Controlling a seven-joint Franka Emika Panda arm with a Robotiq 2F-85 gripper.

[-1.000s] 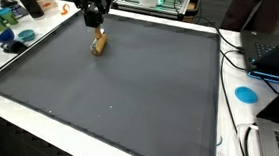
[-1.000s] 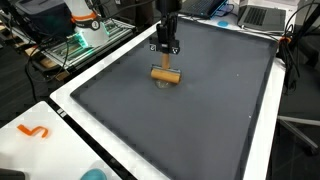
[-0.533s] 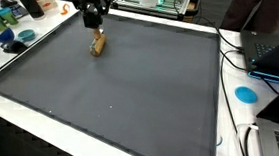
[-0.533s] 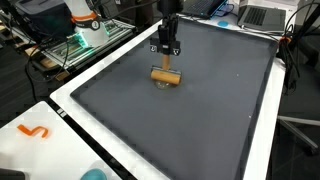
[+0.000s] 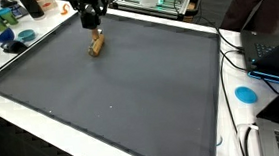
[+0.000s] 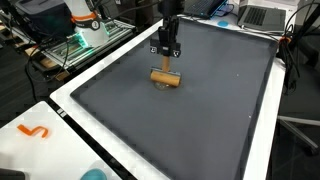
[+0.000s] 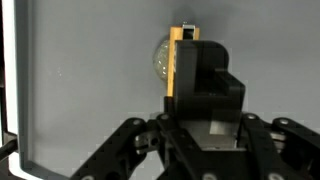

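My gripper [image 6: 166,54] stands upright over the dark grey mat [image 6: 215,110], near its far edge in an exterior view [image 5: 95,28]. It is shut on the thin upright stem of a small wooden piece [image 6: 166,76]. The piece's round wooden body [image 5: 97,44] is held above the mat right under the fingers. In the wrist view the wooden body [image 7: 177,60] shows as a yellow strip against my black finger [image 7: 205,75]. A pale rounded shape lies on the mat beside the body.
A white table rim [image 6: 100,75] borders the mat. Beyond it are a blue disc [image 5: 245,94], laptops and cables [image 5: 268,58], blue and green clutter [image 5: 11,38] and an orange squiggle [image 6: 33,131]. A green-lit rack [image 6: 75,45] stands off the table.
The gripper and the wooden piece have shifted very slightly toward the mat's left edge in an exterior view. Otherwise nothing has moved.
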